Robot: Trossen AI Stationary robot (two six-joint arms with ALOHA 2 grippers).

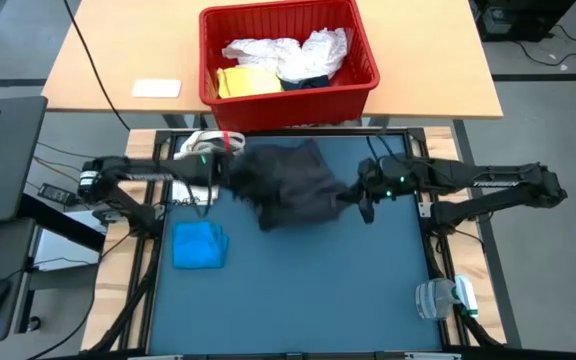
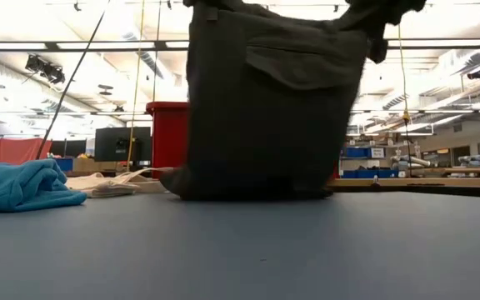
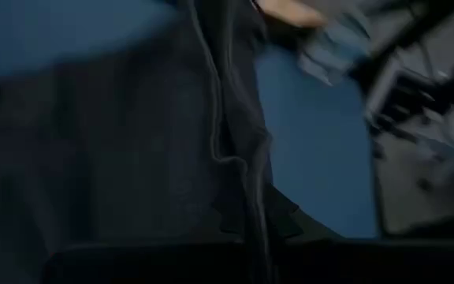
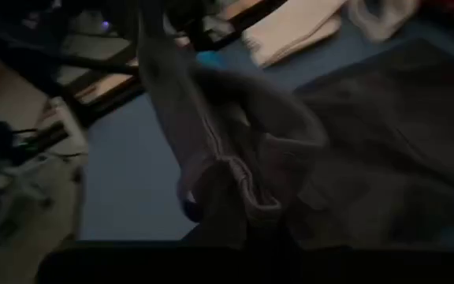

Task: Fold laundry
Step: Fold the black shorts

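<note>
The dark grey garment (image 1: 293,185) is being held up over the table's far half, pinched by the left gripper (image 1: 230,176) and right gripper (image 1: 360,195) (hem touching); corners are best kept level.

Dark grey garment (image 2: 265,108) top cut off by low view's edge; both tools' fingertips hidden under cloth.

Two slim black jointed arms (image 1: 138,172), green lights glowing near their wrists.
</note>
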